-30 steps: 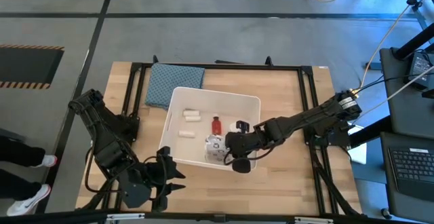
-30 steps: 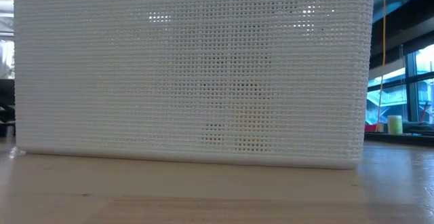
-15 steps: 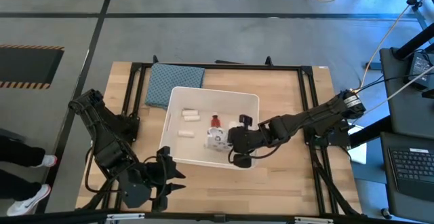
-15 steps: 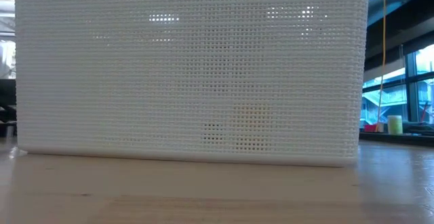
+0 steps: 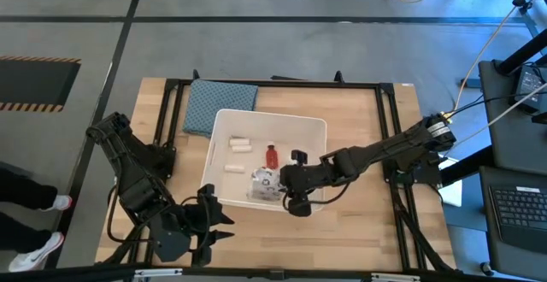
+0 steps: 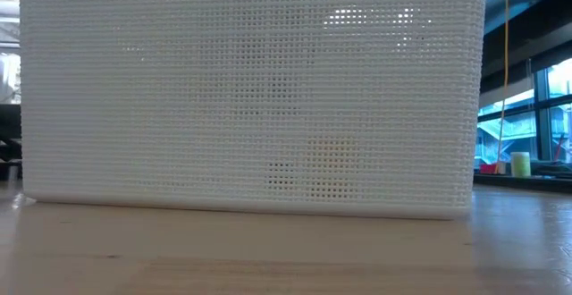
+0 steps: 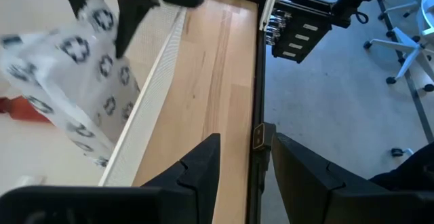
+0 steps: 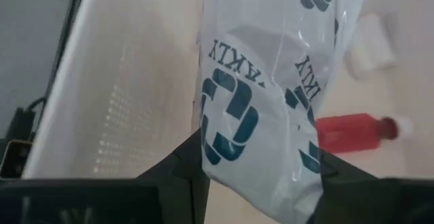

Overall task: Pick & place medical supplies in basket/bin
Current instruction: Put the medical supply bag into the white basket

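The right claw [image 5: 275, 182] grips the limp, crinkly packet [image 8: 271, 88] by its edge over the bin [image 5: 224, 128]; it looks light and slippery.

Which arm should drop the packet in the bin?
Right. Its gripper already holds the packet over the bin; the left gripper sits outside, at the table's near edge.

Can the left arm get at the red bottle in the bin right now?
Probably not cleanly. The left tool sits outside the bin at its near wall, and the right tool, holding the printed packet, hangs between it and the red bottle.
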{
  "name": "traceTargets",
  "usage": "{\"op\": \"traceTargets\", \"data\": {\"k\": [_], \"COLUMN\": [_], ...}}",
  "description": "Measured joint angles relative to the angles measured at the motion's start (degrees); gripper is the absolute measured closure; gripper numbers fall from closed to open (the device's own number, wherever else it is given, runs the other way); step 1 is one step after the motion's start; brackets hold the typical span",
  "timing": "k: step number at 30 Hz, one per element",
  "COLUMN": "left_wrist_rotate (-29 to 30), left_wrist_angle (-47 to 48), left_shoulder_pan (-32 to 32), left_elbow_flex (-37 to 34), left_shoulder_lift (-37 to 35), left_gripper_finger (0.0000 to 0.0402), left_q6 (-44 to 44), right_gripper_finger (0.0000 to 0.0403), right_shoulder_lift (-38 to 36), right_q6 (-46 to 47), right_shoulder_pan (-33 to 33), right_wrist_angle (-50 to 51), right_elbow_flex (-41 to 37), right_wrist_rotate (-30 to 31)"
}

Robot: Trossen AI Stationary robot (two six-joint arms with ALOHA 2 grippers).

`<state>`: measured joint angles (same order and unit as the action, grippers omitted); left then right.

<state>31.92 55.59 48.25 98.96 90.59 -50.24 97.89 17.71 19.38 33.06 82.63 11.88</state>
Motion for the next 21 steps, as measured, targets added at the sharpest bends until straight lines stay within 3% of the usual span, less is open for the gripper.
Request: {"op": "traceTargets", "data": {"k": [7,21], "left_wrist_rotate": [0.0,-0.3], "left_wrist_angle": [0.0,0.2], "left_shoulder_pan": [0.0,0.0], "left_elbow_flex": [0.0,0.0], "left_shoulder_lift": [0.0,0.0], "left_gripper_finger": [0.0274,0.0274], "left_q6": [0.0,0.0], "right_gripper_finger": [0.0273,0.0241], "right_shoulder_lift": [3.1,3.4], "right_q6": [0.2,-0.8], "right_shoulder_pan": [-1.0,-1.2], "right_wrist_angle": [-1.2,-1.6], "right_elbow_flex": [0.3,0.2], "right_wrist_rotate": [-5.2,-6.9]}}
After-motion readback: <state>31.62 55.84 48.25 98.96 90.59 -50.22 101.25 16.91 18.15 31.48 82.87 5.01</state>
